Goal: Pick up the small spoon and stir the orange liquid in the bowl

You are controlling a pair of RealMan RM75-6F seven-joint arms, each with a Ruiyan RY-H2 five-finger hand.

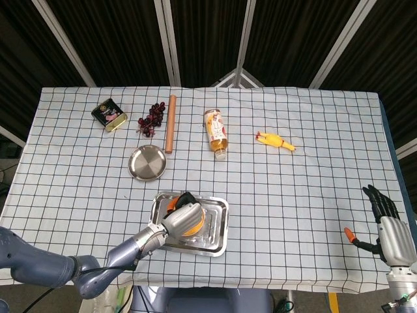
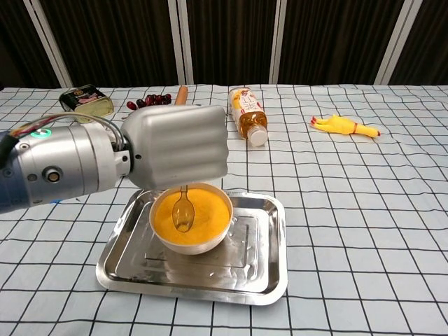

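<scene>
A white bowl (image 2: 190,241) of orange liquid (image 2: 203,215) stands in a steel tray (image 2: 266,269) near the table's front. My left hand (image 2: 178,145) hangs right above the bowl and grips a small clear spoon (image 2: 183,208), whose tip dips into the liquid left of centre. In the head view the left hand (image 1: 184,217) covers most of the bowl (image 1: 195,228) inside the tray (image 1: 218,225). My right hand (image 1: 391,231) rests at the table's front right corner, fingers spread, holding nothing.
At the back lie a tin (image 1: 109,115), dark grapes (image 1: 151,119), a wooden stick (image 1: 171,122), a bottle on its side (image 1: 216,132) and a yellow rubber chicken (image 1: 275,141). A small steel plate (image 1: 146,162) sits behind the tray. The small orange item (image 1: 350,234) at the right hand is its thumb tip.
</scene>
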